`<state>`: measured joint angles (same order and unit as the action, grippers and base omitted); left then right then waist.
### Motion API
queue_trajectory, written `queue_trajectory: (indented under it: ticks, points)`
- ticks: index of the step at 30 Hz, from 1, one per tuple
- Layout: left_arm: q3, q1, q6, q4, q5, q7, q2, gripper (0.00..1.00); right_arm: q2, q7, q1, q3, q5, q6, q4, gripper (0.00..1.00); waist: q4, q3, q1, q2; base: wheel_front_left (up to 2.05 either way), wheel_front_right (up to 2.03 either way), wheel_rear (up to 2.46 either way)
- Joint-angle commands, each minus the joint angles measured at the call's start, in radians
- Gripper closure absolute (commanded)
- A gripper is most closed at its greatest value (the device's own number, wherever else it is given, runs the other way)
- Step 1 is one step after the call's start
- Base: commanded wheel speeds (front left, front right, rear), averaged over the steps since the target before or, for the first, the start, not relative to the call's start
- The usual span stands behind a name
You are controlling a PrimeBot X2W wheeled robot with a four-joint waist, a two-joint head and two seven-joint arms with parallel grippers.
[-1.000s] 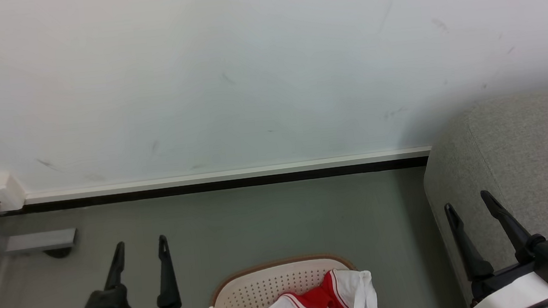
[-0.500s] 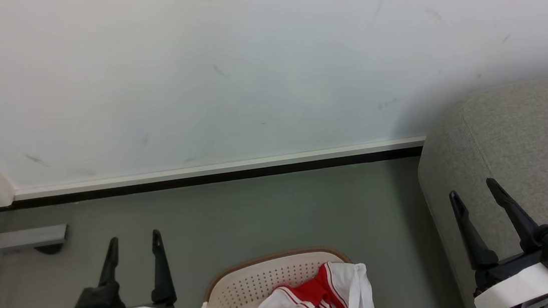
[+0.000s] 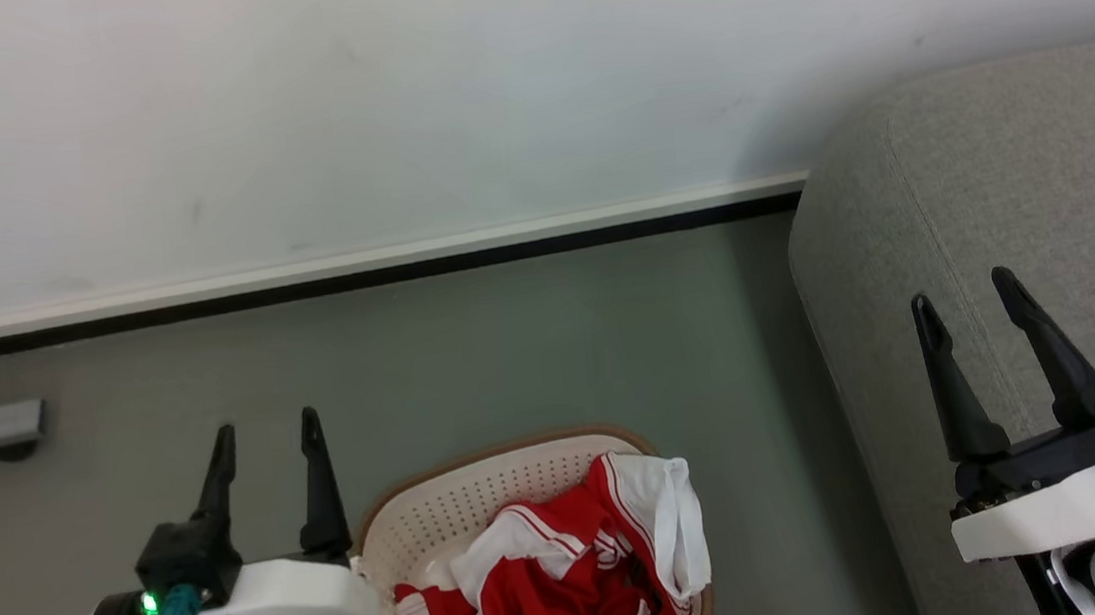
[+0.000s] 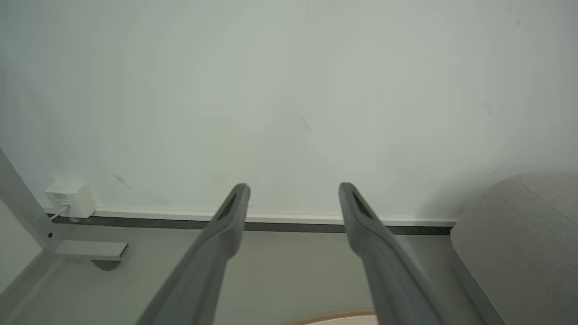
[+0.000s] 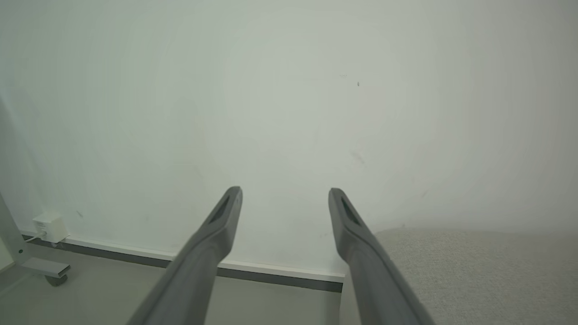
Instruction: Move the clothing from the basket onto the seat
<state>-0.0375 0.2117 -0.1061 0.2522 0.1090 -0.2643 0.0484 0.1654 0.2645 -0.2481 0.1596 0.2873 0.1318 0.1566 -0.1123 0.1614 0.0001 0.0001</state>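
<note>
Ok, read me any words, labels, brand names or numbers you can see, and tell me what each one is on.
No text here reads clearly.
White marks on the red clothing in the basket: possibly lettering, creased and too small to read.
Small dark print on the white wall box: too small to read.

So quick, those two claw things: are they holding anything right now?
Left gripper: open, holding nothing.
Right gripper: open, holding nothing.
</note>
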Motion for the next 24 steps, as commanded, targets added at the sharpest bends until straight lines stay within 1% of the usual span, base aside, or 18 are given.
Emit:
queue_trajectory:
  ticks: [1,6,14,20,24]
  points:
    - [0.002,0.03,-0.001,0.017,0.007,-0.001,0.004,0.0,-0.001,0.0,-0.024,-0.006,0.005,-0.002,-0.019,0.0,-0.036,0.064,-0.0001,-0.0001,0.0,0.0,0.0]
    - [-0.011,0.088,0.028,0.099,0.026,0.0,0.004,0.0,-0.005,0.0,-0.056,-0.011,0.006,-0.002,-0.07,0.0,-0.074,0.148,-0.0001,-0.0001,0.0,0.0,0.0]
    - [-0.029,0.223,0.097,0.362,0.058,0.007,0.005,0.0,-0.018,0.0,-0.098,-0.047,0.009,-0.002,-0.132,0.0,-0.136,0.251,-0.0001,-0.0001,0.0,0.0,0.0]
    - [-0.05,0.327,0.117,0.526,0.045,0.029,0.028,0.0,-0.039,0.0,-0.121,-0.053,0.017,-0.002,-0.172,0.0,-0.183,0.325,-0.0001,-0.0001,0.0,0.0,0.0]
    - [-0.056,0.384,0.133,0.628,0.055,0.06,0.04,0.0,-0.054,0.0,-0.135,-0.055,0.026,-0.002,-0.191,0.0,-0.211,0.376,-0.0001,-0.0001,0.0,0.0,0.0]
